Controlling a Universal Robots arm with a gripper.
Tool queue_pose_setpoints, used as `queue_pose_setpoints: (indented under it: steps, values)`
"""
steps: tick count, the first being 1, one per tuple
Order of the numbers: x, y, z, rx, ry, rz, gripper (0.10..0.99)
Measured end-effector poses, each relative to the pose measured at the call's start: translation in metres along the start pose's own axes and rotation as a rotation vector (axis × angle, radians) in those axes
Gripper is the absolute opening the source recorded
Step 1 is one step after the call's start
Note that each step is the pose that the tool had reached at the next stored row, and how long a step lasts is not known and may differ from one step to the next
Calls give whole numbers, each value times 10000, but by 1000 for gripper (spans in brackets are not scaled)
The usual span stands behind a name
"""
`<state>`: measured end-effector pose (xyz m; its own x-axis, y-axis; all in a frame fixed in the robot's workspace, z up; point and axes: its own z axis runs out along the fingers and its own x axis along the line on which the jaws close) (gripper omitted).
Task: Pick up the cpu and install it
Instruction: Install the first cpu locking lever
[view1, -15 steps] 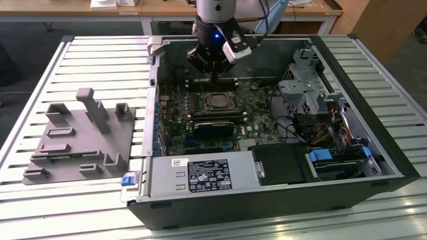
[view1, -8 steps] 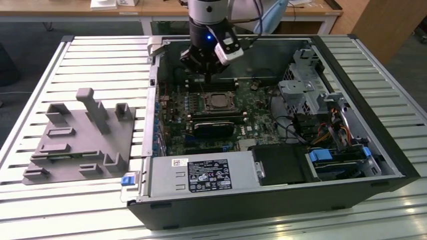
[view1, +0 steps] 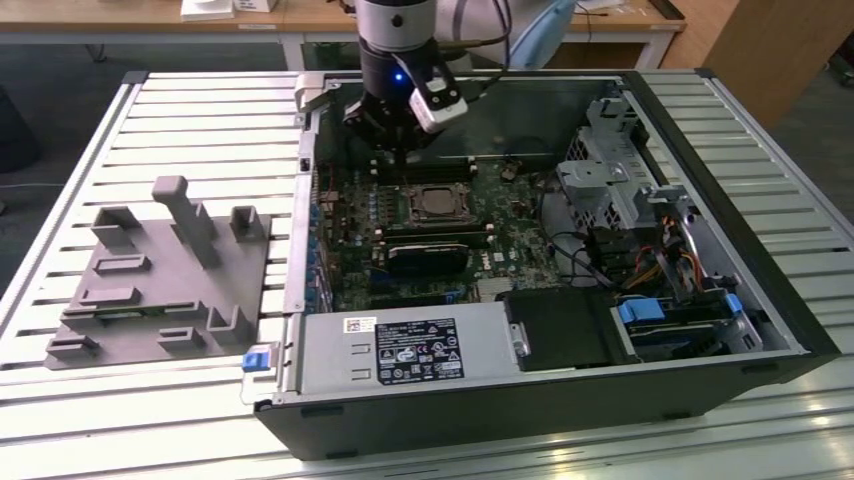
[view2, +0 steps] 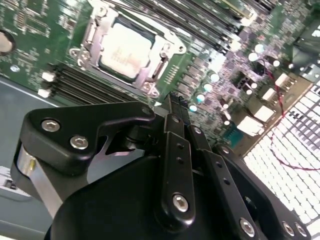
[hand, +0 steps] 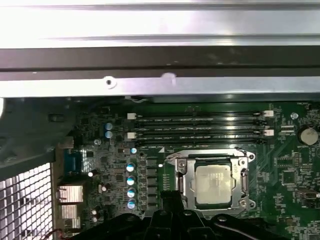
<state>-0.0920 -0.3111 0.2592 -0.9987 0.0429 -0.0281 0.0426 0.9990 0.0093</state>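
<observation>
inside the metal socket frame (hand: 212, 182) sits the cpu (hand: 214, 185) — the gripper (view2: 175, 107) hangs just beside that frame, fingers pressed together, gripping nothing.

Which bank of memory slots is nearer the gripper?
The memory slots just beyond the cpu, beneath the gripper; the other bank lies on the cpu's opposite side.

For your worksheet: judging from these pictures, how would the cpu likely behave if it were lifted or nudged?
The cpu looks thin, flat and metal-topped, so probably stiff and light. Its smooth pale top may be slippery. Lying flat in the socket frame, it seems unlikely to roll or tip.
</observation>
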Motion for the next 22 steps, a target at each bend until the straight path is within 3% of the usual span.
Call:
queue_pose_setpoints:
  steps: [5, 10, 22]
  values:
    - [82, 8, 13, 0, 0, -15, 106]
    - [124, 63, 28, 0, 0, -31, 106]
    - [148, 202, 64, -1, 1, -54, 106]
